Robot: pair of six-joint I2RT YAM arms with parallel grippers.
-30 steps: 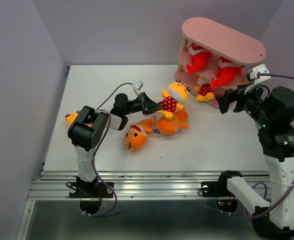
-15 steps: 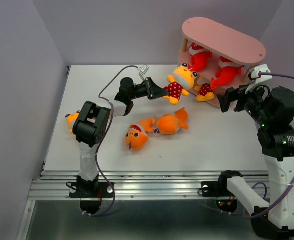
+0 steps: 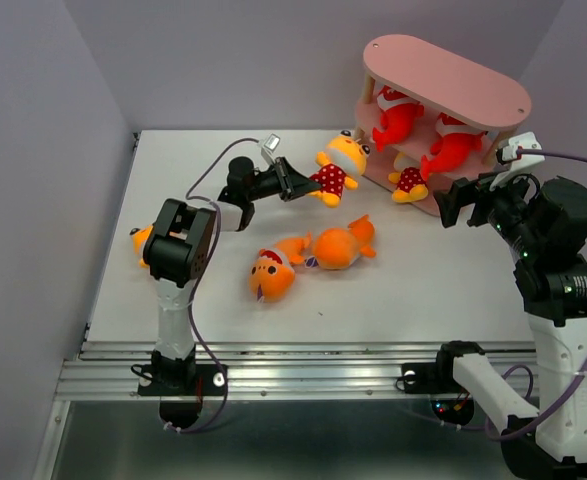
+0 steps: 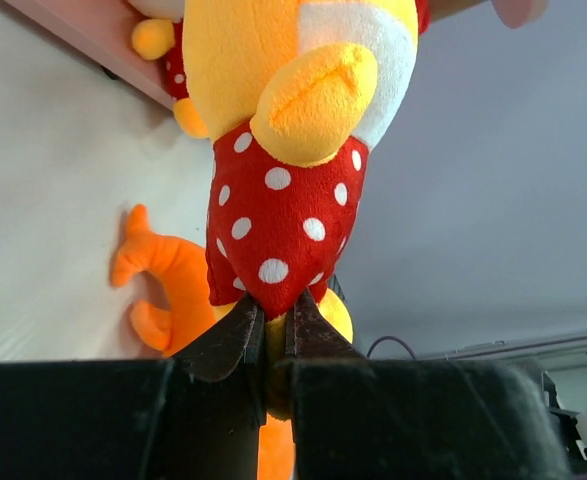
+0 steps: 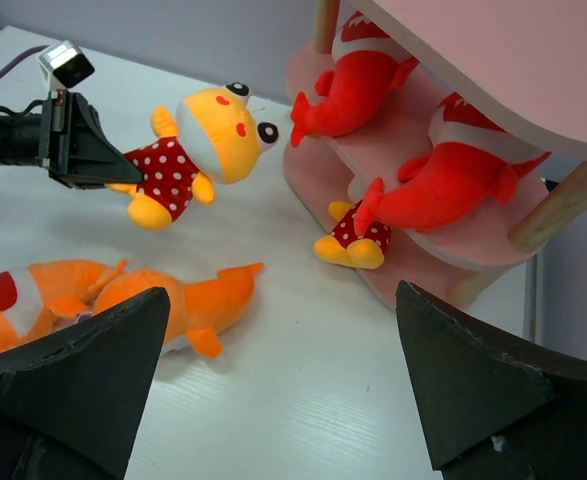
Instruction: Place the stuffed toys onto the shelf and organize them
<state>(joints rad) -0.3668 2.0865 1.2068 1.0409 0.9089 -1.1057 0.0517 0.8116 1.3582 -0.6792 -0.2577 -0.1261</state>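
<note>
My left gripper (image 3: pixel 301 185) (image 4: pixel 273 312) is shut on the red white-dotted bottom of a yellow-orange figure (image 3: pixel 335 167) (image 4: pixel 293 150) (image 5: pixel 201 140) and holds it above the table, left of the pink shelf (image 3: pixel 443 75) (image 5: pixel 513 60). Two red sharks (image 3: pixel 398 118) (image 3: pixel 451 146) lie on the middle tier. Another yellow figure (image 3: pixel 410 185) (image 5: pixel 356 240) sits on the bottom tier. Two orange sharks (image 3: pixel 338 248) (image 3: pixel 271 276) lie mid-table. My right gripper (image 3: pixel 461 205) (image 5: pixel 283 400) is open and empty, near the shelf's front.
An orange-yellow plush (image 3: pixel 143 240) lies at the left, partly hidden behind the left arm's elbow. The shelf's top board bears nothing. The grey walls close the table at the back and sides.
My left gripper lifted the dotted figure off the orange sharks and carried it toward the far side near the shelf, then drew it slightly left. The right arm barely moved.
</note>
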